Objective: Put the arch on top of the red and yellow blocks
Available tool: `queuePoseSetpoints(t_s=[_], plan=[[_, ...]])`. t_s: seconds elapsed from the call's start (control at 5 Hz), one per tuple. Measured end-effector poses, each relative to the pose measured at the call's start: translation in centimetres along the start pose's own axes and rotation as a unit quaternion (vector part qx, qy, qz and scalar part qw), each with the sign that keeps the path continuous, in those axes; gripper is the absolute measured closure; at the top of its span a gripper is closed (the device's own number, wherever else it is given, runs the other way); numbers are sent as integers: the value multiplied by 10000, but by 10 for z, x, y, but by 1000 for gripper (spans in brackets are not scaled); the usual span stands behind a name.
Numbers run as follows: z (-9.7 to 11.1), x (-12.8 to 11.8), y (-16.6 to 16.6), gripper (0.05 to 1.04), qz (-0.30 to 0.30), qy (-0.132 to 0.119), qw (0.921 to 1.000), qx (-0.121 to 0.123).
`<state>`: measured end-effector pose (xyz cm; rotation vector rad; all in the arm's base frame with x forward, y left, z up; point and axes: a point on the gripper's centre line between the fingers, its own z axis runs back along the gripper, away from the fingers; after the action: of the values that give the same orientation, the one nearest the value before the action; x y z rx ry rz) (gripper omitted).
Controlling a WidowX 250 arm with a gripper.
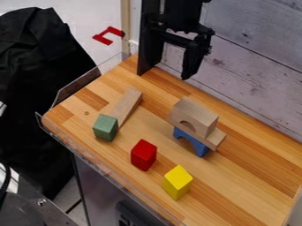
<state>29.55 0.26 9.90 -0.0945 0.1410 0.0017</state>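
I am losing the arm above the pincer at the top edge. The green block is hiding part of the plank's near end. The desk is running off the bottom and right edges.

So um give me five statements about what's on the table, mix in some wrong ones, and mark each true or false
1. A wooden arch sits above a blue arch, with a plank between them. True.
2. The red block and the yellow block stand apart. True.
3. The wooden arch already spans the red block and the yellow block. False: it rests on the plank, and both blocks have nothing on them.
4. Something is gripping the wooden arch. False: the fingers are apart with nothing held between them.
5. The green block is at the near end of another plank. True.
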Motion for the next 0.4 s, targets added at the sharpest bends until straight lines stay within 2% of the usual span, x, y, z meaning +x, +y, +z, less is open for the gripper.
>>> queuePoseSetpoints(t_s=[0.2, 0.4], plan=[[-9, -1, 0, 83, 18, 167, 9999, -25], [-18, 1, -15, 83, -172, 90, 9996, -187]])
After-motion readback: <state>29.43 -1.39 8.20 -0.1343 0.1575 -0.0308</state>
